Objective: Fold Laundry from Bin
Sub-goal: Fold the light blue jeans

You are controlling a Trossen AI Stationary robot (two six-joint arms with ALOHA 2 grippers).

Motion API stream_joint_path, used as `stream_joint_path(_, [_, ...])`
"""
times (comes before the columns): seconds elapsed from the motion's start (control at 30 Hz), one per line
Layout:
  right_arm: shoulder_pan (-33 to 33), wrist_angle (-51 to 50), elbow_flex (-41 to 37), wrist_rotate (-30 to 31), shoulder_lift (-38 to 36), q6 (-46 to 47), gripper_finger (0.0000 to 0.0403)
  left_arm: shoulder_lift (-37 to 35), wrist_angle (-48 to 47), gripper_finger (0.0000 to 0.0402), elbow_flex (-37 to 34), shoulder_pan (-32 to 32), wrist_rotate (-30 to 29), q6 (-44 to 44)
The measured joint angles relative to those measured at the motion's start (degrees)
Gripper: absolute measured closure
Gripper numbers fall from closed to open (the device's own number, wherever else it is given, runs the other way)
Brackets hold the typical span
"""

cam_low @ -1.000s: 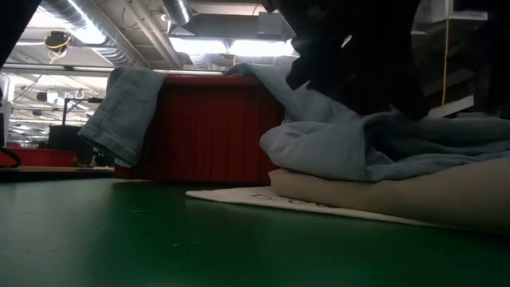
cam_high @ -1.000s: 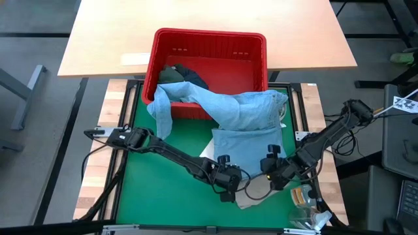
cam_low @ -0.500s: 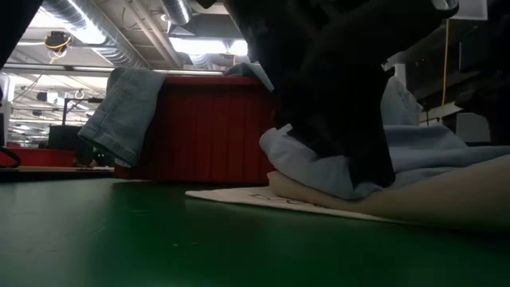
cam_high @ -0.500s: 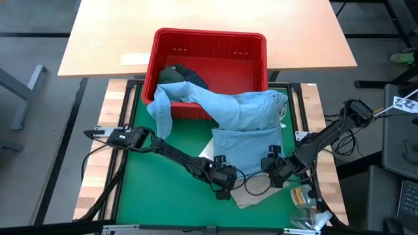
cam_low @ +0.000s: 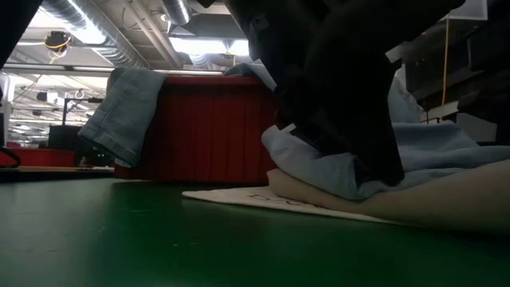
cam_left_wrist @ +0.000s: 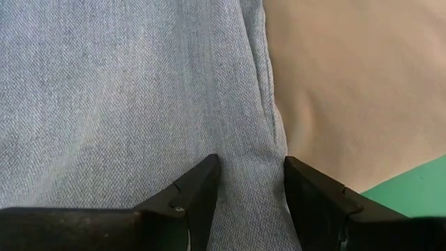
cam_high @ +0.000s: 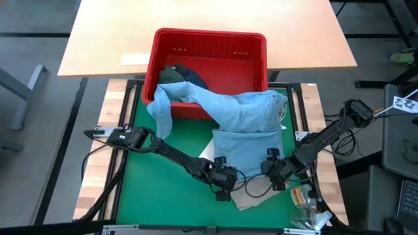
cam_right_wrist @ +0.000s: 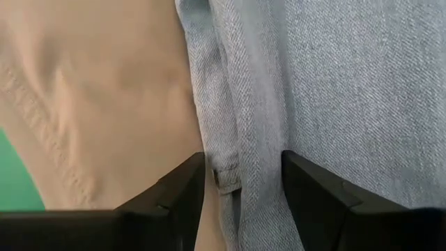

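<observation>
Nearest, the left hand (cam_high: 222,186) and right hand (cam_high: 273,177) stand with fingers spread, straddling the near edge of the soft light blue denim shirt (cam_high: 248,147), which lies on a folded beige garment (cam_high: 251,196) on the green surface (cam_high: 163,189). Closing now, either hand could pinch the beige layer too and drag the pile askew. Farther off, the shirt's sleeve drapes over the rim of the rectangular red plastic bin (cam_high: 209,39) and could snag there.

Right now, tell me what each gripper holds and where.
Both straddle the light blue shirt: left gripper toward the left end of its near edge, right gripper toward the right end. Neither is closed or holds anything yet.
</observation>
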Motion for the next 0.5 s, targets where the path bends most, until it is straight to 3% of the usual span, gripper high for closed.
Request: stream_joint_path(0.5, [0.0, 0.4, -0.2, 2.5, 2.7, -5.2, 0.0217, 0.1, 0.1, 0.0243, 3.0, 1.0, -0.4, 0.0])
